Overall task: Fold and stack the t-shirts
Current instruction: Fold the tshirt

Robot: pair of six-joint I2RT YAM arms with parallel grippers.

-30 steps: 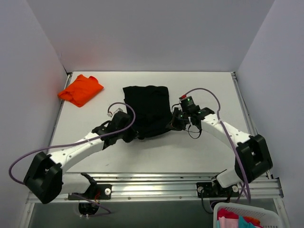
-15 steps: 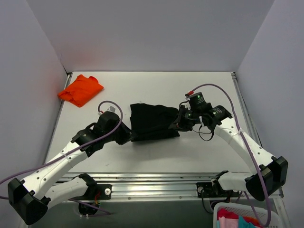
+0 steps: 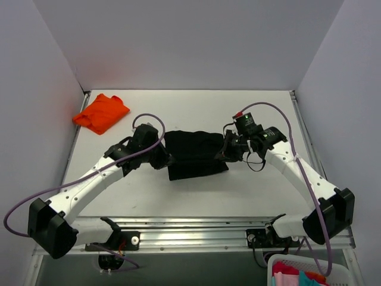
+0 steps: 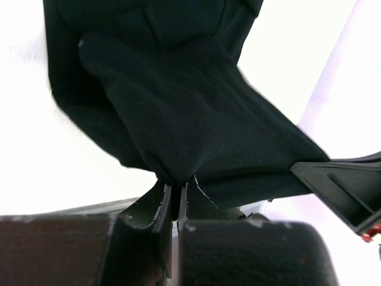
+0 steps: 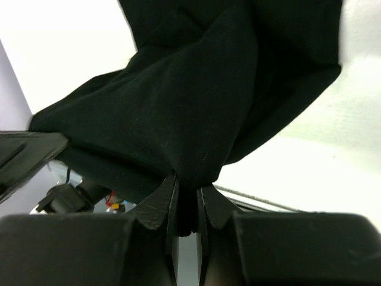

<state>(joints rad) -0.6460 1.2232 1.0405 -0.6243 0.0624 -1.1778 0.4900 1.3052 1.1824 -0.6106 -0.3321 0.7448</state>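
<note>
Black short-sleeved cloth t-shirt (image 3: 195, 156) is held at both ends by our two tools. The left gripper (image 4: 177, 192) has its fingers pressed together on a gathered fold at the shirt's left end, and the right gripper (image 5: 187, 186) pinches a like fold at its right end. In both wrist views we see the cloth fan out from the pinch in soft creases. From above it reads as a wide, short band across the middle of the table, its far edge fairly straight and its near edge slightly slanted. We cannot tell whether its middle rests on the surface or hangs just over it.

Bare white table top (image 3: 196, 107) lies around the band: far of it up to the back wall, near of it down to the metal rail (image 3: 196, 237) by our bases, and to the right. The bright orange folded cloth t-shirt (image 3: 101, 113) lies in the far left corner, close to the left wall and well apart from the black one. Plain pale walls (image 3: 190, 42) close the table on three sides. A white plastic basket (image 3: 333, 271) of pink and teal cloth stands off the table at the near right. A green light (image 3: 247, 126) glows on the right wrist.
</note>
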